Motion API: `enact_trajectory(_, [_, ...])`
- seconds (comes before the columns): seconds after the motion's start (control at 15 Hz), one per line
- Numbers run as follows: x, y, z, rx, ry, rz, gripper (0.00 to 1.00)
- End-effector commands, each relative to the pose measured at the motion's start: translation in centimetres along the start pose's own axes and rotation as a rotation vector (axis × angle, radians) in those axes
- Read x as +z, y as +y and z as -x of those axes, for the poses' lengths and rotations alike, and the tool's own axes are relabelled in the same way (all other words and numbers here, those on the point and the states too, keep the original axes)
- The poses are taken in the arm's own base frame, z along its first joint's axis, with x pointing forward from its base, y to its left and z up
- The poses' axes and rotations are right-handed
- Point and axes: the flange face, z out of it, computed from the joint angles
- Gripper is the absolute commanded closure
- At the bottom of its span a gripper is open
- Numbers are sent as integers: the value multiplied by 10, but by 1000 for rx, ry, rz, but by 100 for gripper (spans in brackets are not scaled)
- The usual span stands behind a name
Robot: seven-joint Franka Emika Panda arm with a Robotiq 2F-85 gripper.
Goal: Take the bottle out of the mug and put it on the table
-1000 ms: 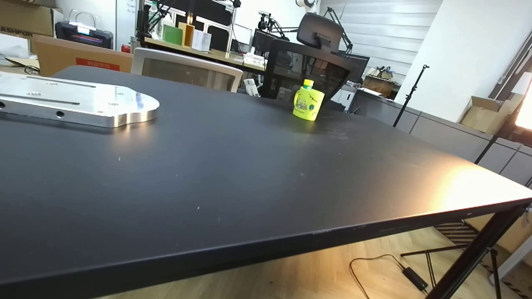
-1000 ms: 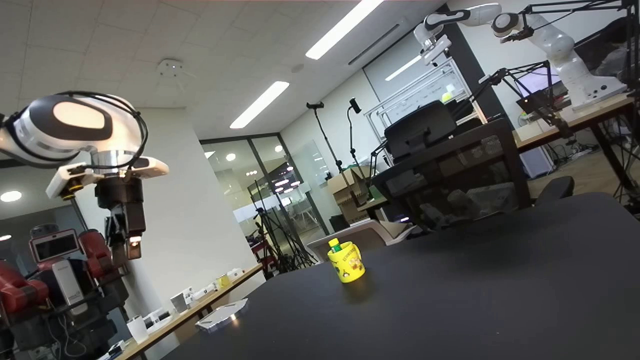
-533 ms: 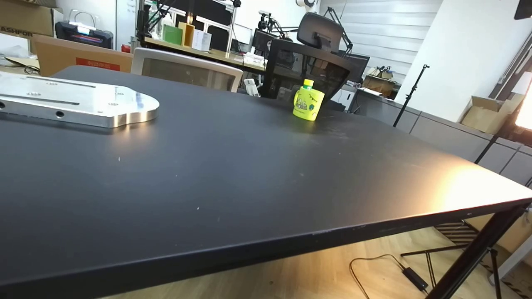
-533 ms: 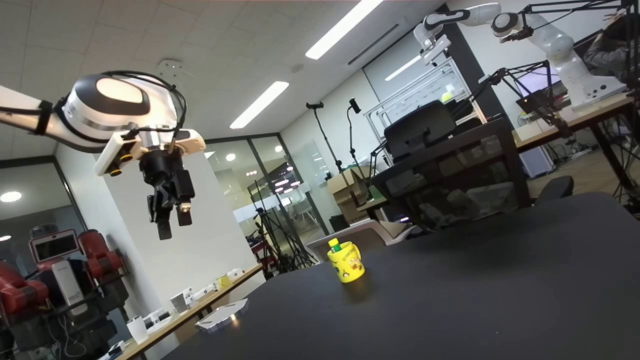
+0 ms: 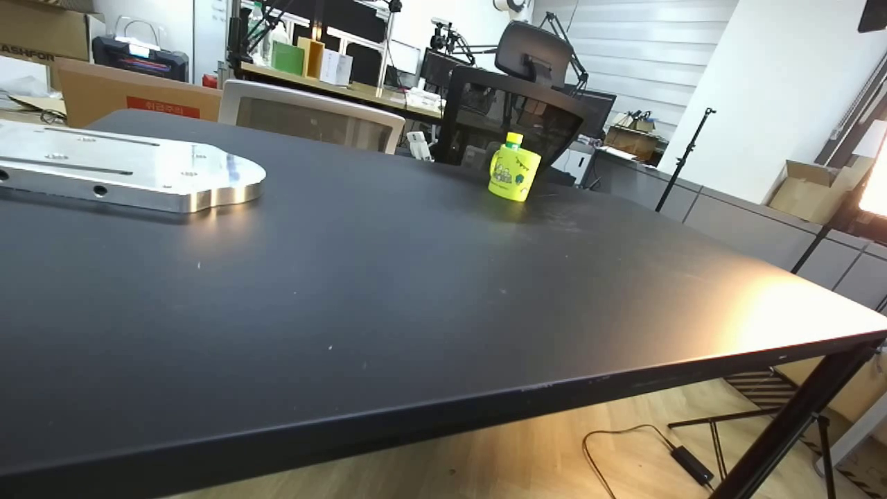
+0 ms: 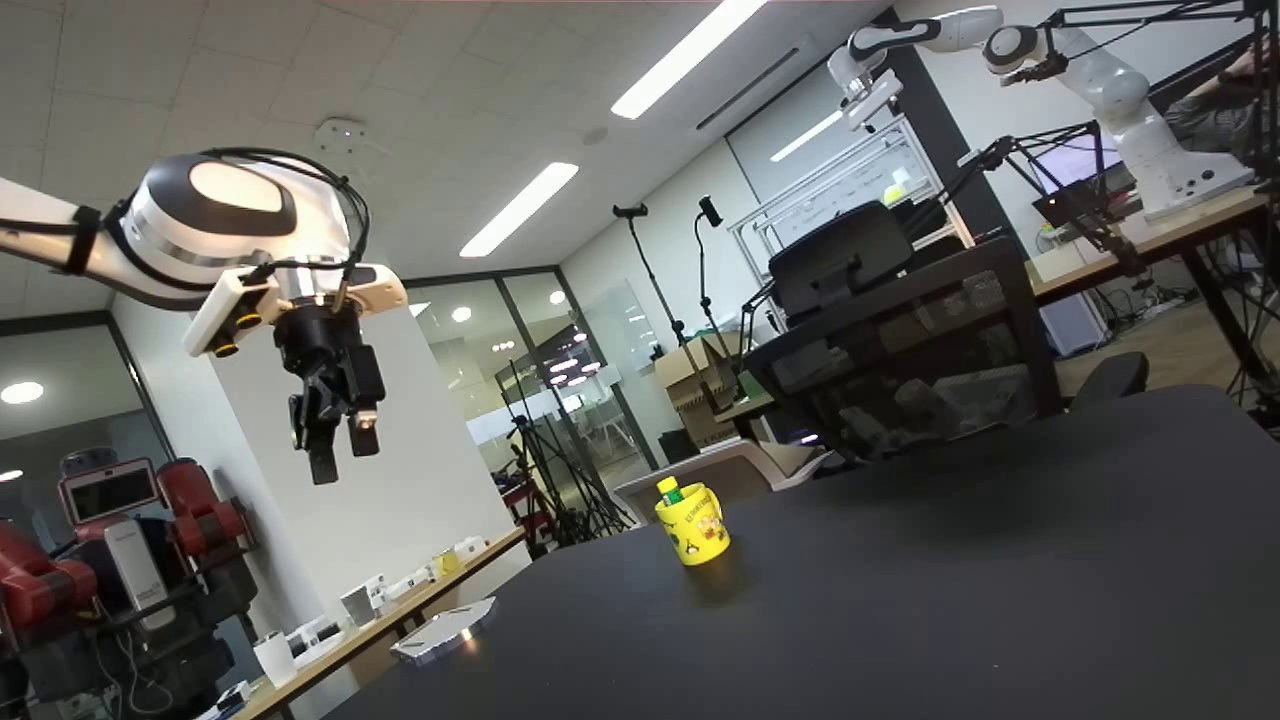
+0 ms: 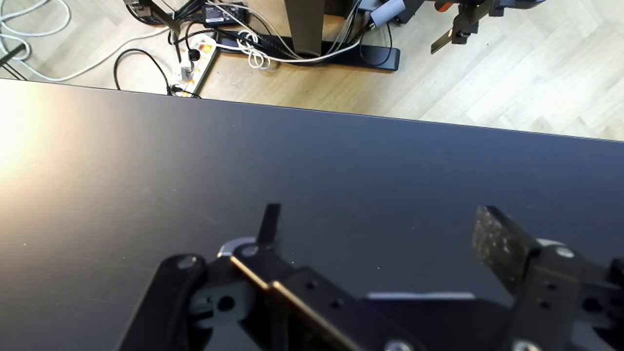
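A yellow mug with printed pictures stands on the dark table in both exterior views, mug (image 5: 514,174) and mug (image 6: 693,527). A small bottle with a yellow cap and green neck, bottle (image 5: 513,139) and bottle (image 6: 670,491), sticks out of the mug's top; its lower part is hidden inside. My gripper (image 6: 343,457) hangs high above the table, to the left of the mug in that exterior view and apart from it. In the wrist view my gripper (image 7: 380,212) is open with nothing between its fingers. Bottle and mug are out of the wrist view.
A silver metal plate (image 5: 132,166) lies on the black table (image 5: 388,291); the plate also shows in an exterior view (image 6: 445,630). Chairs (image 6: 910,350) stand beyond the table's edge. Cables and a power strip (image 7: 202,68) lie on the floor past the edge.
My arm has swung to the right in an exterior view, bringing the gripper nearer the mug's side, then almost stopped with a slight drift back. Mug and bottle have not moved.
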Motion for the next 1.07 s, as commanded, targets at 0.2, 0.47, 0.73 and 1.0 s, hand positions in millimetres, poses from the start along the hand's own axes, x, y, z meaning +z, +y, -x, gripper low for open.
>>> enact_trajectory(0.2, [1, 7, -21, -21, 19, 11, 0])
enact_trajectory(0.47, [11, 21, -73, -78, 21, 7, 0])
enact_trajectory(0.73, [16, 37, -134, -113, 33, 18, 0])
enact_trajectory(1.0, [13, 46, -194, -124, 62, 38, 0])
